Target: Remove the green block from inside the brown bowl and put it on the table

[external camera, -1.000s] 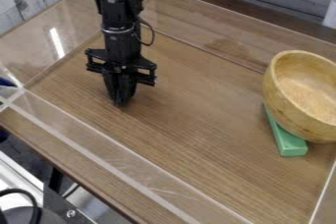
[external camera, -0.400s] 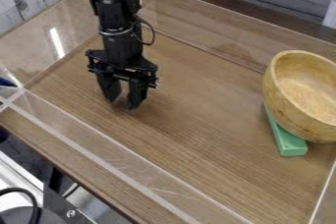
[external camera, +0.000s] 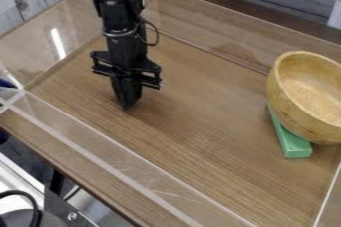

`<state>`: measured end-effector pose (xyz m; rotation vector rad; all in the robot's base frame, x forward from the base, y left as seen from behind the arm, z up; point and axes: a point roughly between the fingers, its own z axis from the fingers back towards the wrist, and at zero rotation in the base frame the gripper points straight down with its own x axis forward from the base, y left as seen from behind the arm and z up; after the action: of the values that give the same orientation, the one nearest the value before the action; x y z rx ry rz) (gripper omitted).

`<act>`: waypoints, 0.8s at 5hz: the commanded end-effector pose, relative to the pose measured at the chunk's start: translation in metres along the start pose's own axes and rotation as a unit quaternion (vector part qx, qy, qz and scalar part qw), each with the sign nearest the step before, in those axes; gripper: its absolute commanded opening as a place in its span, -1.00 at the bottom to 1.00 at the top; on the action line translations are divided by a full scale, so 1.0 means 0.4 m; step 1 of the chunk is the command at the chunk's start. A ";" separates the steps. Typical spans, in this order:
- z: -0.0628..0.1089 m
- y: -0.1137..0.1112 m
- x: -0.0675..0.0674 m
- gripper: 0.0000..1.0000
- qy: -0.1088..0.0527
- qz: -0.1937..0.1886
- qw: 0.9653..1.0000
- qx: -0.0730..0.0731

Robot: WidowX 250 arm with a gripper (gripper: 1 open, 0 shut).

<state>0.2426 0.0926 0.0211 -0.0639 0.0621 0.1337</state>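
- The fingers of the gripper point(external camera: 127, 103) are closed, with their tips brought together low over the table point(external camera: 173, 151); in the frame just before, they were spread apart, and in the one before that they were also closed.
- The arm point(external camera: 118, 12) is seen in nearly the same place as in both earlier frames, reaching down from the top at the left part of the table, with only a slight change in the pose of the gripper.
- The green block point(external camera: 292, 145) is seen at the right side, outside the hollow of the brown bowl point(external camera: 309, 92), along its lower left edge. Part of the block is hidden by the bowl, and its near end is left in view. No change in its place can be made out.
- The bowl is also unmoved, with its pale inside in view.
- The gripper and the block are well apart, with bare tabletop between them.
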 end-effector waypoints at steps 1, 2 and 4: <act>0.039 -0.007 0.025 1.00 -0.034 -0.005 0.999 -0.007; 0.053 -0.023 0.021 1.00 -0.045 -0.010 0.999 -0.021; 0.056 -0.044 0.017 -1.00 -0.058 -0.013 0.998 -0.018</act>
<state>0.2448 0.0743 0.0285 -0.1154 0.0054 0.1200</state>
